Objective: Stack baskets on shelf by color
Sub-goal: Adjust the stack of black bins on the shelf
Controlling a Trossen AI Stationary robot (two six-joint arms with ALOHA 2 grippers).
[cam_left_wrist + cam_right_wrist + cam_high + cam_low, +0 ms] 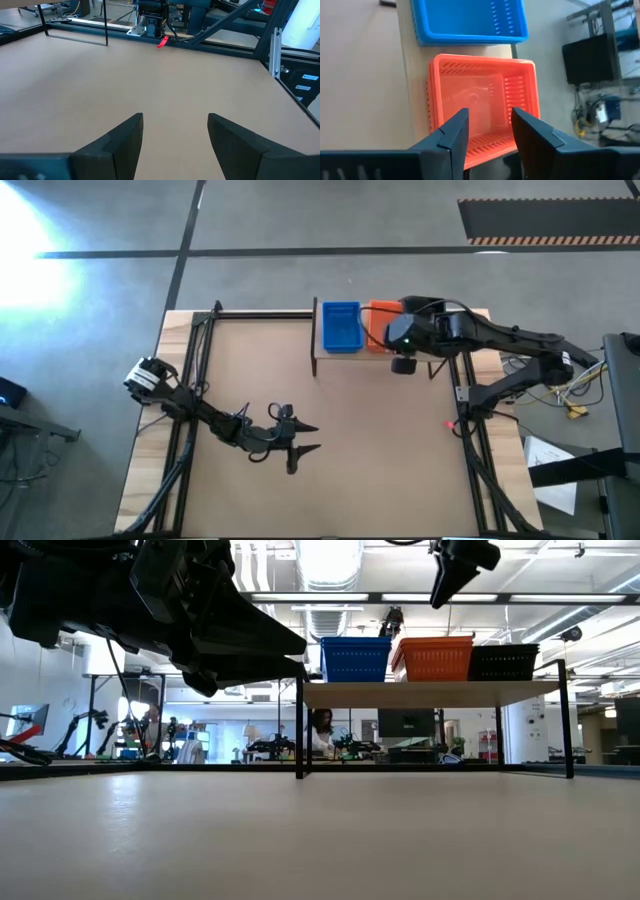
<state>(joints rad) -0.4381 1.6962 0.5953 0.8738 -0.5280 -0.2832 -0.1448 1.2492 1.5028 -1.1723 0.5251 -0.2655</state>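
A: Three colours of baskets sit side by side on the shelf [430,692], which lies in the upper middle of the overhead frame with its long axis running left to right.

B: In what order?

A: In the table-level view, blue baskets [355,658] on the left, orange baskets [434,657] in the middle, black baskets [505,661] on the right. From above, each basket's long side runs crosswise to the shelf, toward the top and bottom of the frame. The black ones are hidden there by the arm.

B: Where is that arm?

A: The right arm reaches in from the right edge of the overhead frame, and the right gripper [489,131] hangs over the orange baskets, pointing down into the open top. Its fingers are apart with nothing between them, clear of the plastic.

B: And the other?

A: The left gripper [303,437] waits over bare table [380,450] at lower centre, pointing right, its fingers about half open and empty.

B: How do the baskets look?

A: Perforated walls, open tops upward, rims level. How many are nested in each colour I cannot tell.
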